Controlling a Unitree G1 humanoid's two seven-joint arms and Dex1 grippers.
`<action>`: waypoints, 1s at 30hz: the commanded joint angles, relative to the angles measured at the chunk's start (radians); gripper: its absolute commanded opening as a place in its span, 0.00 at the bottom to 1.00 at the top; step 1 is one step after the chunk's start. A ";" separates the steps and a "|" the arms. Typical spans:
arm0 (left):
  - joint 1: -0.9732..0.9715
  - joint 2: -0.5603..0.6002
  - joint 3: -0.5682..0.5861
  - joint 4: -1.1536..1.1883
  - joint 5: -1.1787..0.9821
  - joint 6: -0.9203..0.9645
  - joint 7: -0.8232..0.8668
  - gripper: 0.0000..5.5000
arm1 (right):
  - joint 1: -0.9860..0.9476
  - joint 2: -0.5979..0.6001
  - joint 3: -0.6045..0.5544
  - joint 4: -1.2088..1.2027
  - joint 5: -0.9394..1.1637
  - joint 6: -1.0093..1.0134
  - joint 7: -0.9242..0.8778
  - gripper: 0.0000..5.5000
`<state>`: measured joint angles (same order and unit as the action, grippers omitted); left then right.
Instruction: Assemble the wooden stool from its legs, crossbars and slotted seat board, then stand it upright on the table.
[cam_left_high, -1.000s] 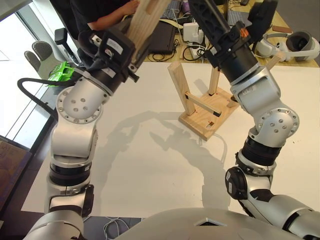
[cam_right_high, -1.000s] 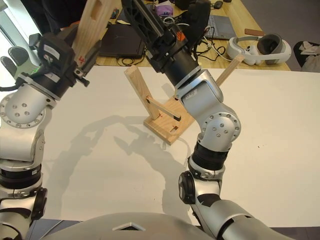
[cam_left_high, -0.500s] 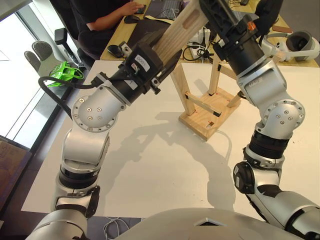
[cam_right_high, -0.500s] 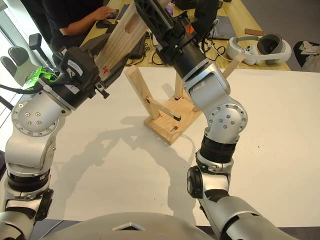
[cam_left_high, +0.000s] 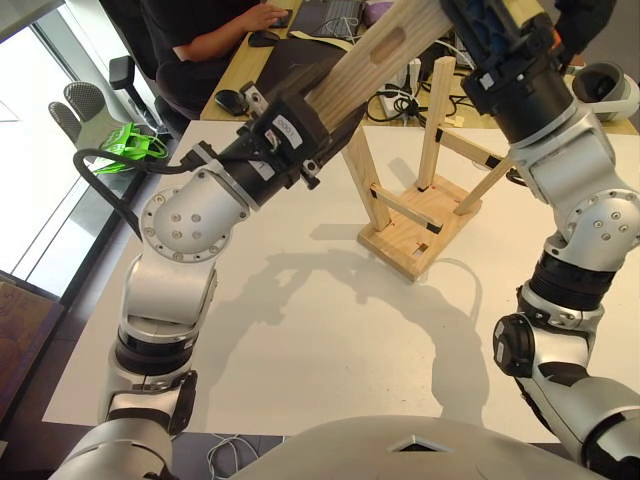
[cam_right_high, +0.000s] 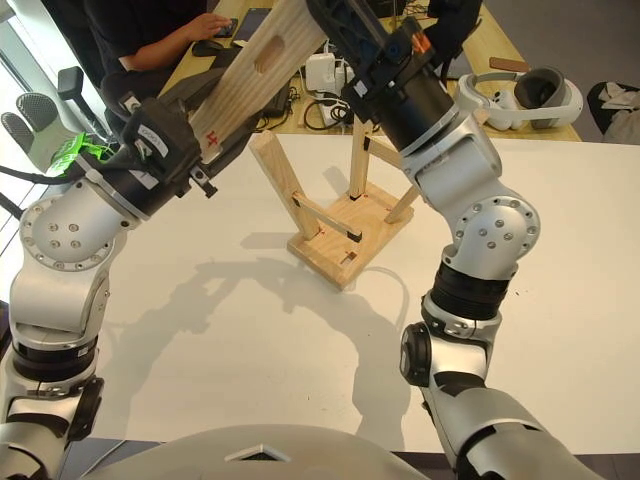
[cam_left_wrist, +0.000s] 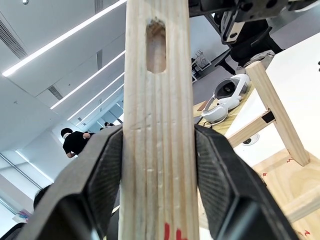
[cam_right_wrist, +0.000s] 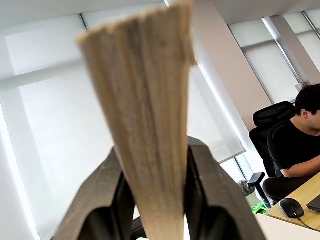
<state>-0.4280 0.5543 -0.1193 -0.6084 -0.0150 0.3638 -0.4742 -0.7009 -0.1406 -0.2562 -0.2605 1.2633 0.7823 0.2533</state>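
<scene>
- Left gripper (cam_left_wrist: 158, 135): raised over the left-hand part of the table (cam_left_high: 300, 340). Its two dark fingers (cam_left_wrist: 100, 175) are closed flat against opposite faces of a loose leg (cam_left_high: 360, 65).
- Loose leg: a long pale bar clamped near its lower end, which carries red marks. It slants up and away towards the right arm, and an oval slot (cam_left_wrist: 156, 46) sits further along its length. The whole bar is in the air, well off the tabletop.
- Right gripper (cam_right_wrist: 155, 155): held high at the far side, at the upper end of the loose leg. It is closed on a wooden piece (cam_right_wrist: 145, 85) whose rough-cut end sticks out past the fingertips. This is the upper end of the same loose leg.
- Seat board (cam_left_high: 405, 250): lies flat on the table, underside up, below and between the two grippers and apart from both.
- Fitted legs: three, all rising from the board.
- Crossbar (cam_left_high: 405, 208): runs low across from one of these legs.
</scene>
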 joint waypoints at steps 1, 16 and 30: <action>-0.036 0.027 0.005 0.070 0.071 -0.051 0.006 0.37 | 0.018 -0.014 0.022 -0.022 0.082 0.034 0.061 0.20; -0.016 -0.005 0.045 0.025 0.112 -0.132 0.008 0.58 | -0.097 -0.009 -0.042 0.150 -0.167 -0.218 -0.183 0.18; 0.013 -0.263 0.347 0.282 -0.115 0.238 0.257 0.58 | -0.080 -0.506 0.118 0.092 -1.181 -0.644 -0.216 0.18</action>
<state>-0.3710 0.3203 0.2288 -0.3884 -0.1114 0.5840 -0.2371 -0.7373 -0.5970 -0.1522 -0.1684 0.1844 0.1916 0.0514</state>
